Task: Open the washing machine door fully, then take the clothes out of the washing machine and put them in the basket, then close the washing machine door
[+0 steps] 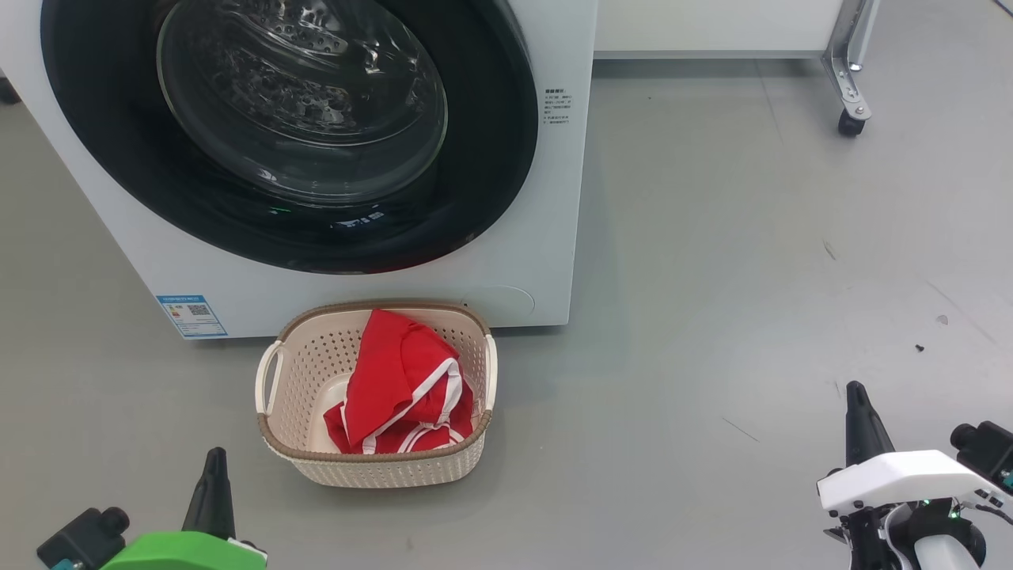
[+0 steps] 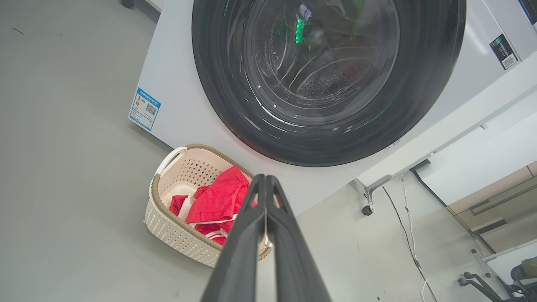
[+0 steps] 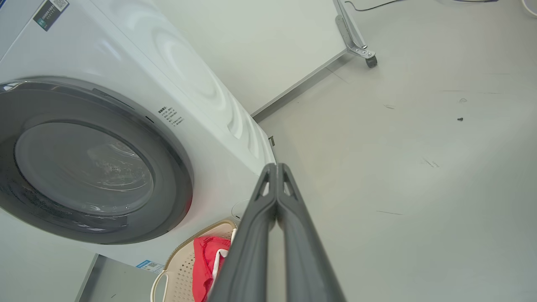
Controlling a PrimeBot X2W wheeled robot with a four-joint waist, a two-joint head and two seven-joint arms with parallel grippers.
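The washing machine (image 1: 546,237) stands on the grey floor (image 1: 712,277) with the washing machine door (image 1: 491,158) shut flat against its front. The glossy black rim rings the bulging glass centre, and the perforated steel drum (image 1: 316,55) shows through the glass. A small blue label (image 1: 190,314) sits at the lower left corner of the machine's front panel.

The basket (image 1: 380,467) rests on the floor just in front of the washing machine, below the bottom of the door, its far rim close to the machine's base. The clothes (image 1: 400,388) lie inside it: red fabric with white stripe trim, heaped against the far wall and the right-hand side, one fold rising about level with the brown rim.

The left pincer (image 1: 214,467) is well out in front of the washing machine, toward its left side, with its two dark fingers (image 2: 251,235) pressed together tip to tip. The right pincer (image 1: 856,400) is out in front of the machine and past its right edge, over bare floor, its fingers (image 3: 256,235) likewise closed on each other. Beyond the machine's right side a metal leg on a caster (image 1: 851,123) stands on the floor.
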